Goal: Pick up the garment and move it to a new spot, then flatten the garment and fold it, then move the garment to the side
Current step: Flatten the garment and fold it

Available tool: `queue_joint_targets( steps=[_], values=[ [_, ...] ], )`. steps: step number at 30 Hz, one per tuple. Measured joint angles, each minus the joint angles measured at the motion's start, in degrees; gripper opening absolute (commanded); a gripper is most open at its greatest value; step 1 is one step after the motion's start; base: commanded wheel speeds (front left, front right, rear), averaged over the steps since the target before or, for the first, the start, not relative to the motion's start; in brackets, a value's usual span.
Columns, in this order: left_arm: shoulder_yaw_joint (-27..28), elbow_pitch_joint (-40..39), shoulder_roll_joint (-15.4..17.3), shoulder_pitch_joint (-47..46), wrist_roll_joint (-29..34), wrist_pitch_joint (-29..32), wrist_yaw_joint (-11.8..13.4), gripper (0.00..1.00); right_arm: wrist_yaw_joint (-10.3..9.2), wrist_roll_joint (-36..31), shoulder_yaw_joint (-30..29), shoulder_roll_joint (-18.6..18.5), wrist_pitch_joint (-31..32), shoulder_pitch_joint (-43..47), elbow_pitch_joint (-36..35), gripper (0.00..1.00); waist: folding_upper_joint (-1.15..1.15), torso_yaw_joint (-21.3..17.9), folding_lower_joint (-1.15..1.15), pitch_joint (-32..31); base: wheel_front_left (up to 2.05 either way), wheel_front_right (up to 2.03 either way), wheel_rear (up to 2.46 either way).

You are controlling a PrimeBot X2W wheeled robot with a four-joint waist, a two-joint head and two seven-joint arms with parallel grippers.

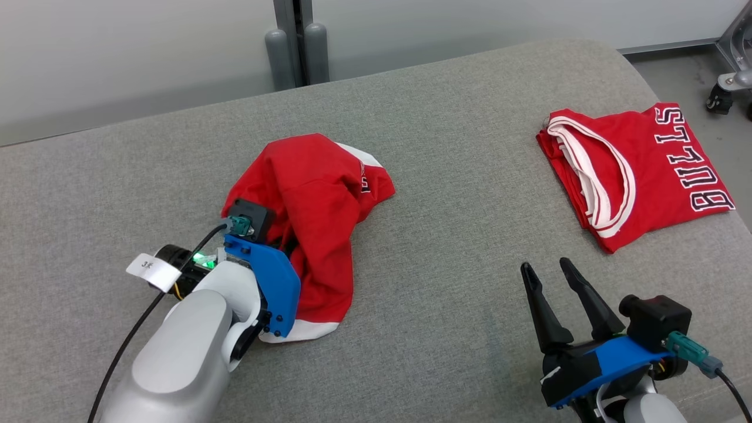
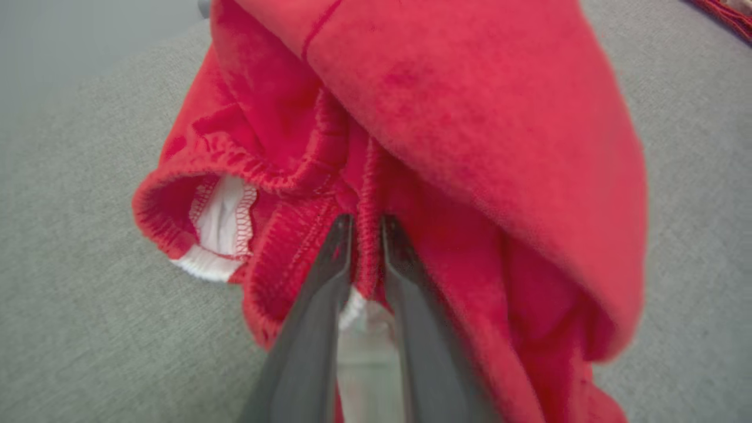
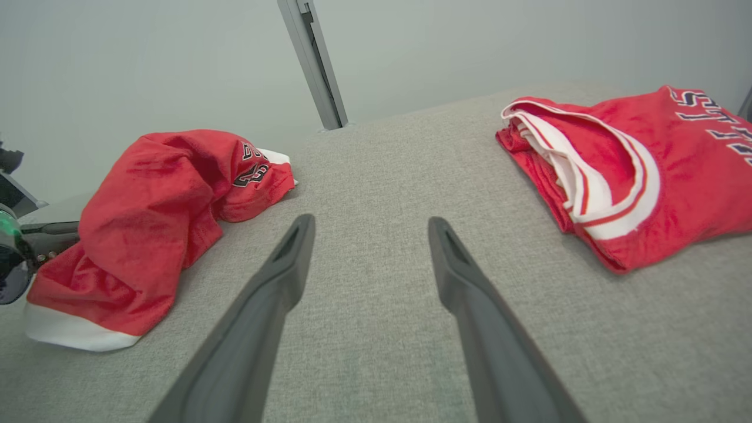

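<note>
- The left gripper (image 2: 367,226) pinched a stitched hem of the crumpled garment (image 1: 311,194), lying left on the grey table (image 1: 446,305).
- The bite seemed thin; lifting slowly was wise.
- The right gripper (image 1: 549,270) hung open, empty.

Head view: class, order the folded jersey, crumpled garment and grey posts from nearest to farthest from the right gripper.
1. Folded jersey, just ahead and right of the right gripper.
2. Crumpled garment, across on the left.
3. Grey posts, beyond the far edge.
</note>
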Motion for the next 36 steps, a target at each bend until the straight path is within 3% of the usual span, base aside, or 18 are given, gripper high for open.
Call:
queue_joint_targets(
  steps=[5, 13, 19, 22, 26, 31, 36],
  values=[
    [1.2, -4.0, -0.5, 0.0, -3.4, -2.3, -0.1, 0.0, 0.0, 0.0, -0.6, 0.0, -0.3, -0.2, 0.0, 1.0, 0.0, 0.7, 0.0, -0.1, 0.0, 0.0, 0.0],
    [6.2, -12.9, -7.1, 0.2, -12.1, -8.6, -0.1, 0.0, 0.0, 0.0, -1.1, 0.0, 0.1, -0.3, -0.2, 1.0, 0.0, 3.6, 0.0, -0.7, 0.0, 0.0, 0.0],
    [6.5, -17.7, -9.8, -1.5, -19.7, -11.7, 0.7, 0.0, 0.0, 0.0, -0.5, 0.1, 0.1, -0.4, 0.2, 1.0, 0.0, 4.3, 0.0, -2.2, 0.0, 0.0, 0.0],
    [4.7, -19.2, -9.8, -1.8, -23.6, -13.2, 2.9, 0.0, 0.0, 0.4, -0.6, 0.2, 0.1, -0.4, 0.4, 1.0, 0.0, 4.3, 0.0, -2.9, 0.0, 0.0, 0.0],
    [3.1, -16.7, -10.0, -0.8, -22.0, -14.1, 7.3, 0.0, 0.0, 0.4, -1.7, 0.3, -0.4, 0.0, 0.3, 1.0, 0.0, 5.1, 0.0, -3.2, 0.0, 0.0, 0.0],
    [5.3, -13.8, -5.8, 6.4, -21.6, -16.4, 10.7, 0.0, 0.0, 0.4, -2.4, 0.3, -0.4, 0.6, -0.1, 1.0, 0.0, 7.0, 0.0, -3.3, 0.0, 0.0, 0.0],
    [6.5, -12.5, -2.9, 12.5, -21.5, -18.8, 12.0, 0.0, 0.0, 0.0, -2.4, 0.3, 0.0, 0.6, -0.6, 1.0, 0.0, 9.4, 0.0, -3.2, 0.0, 0.0, 0.0]
  ],
)
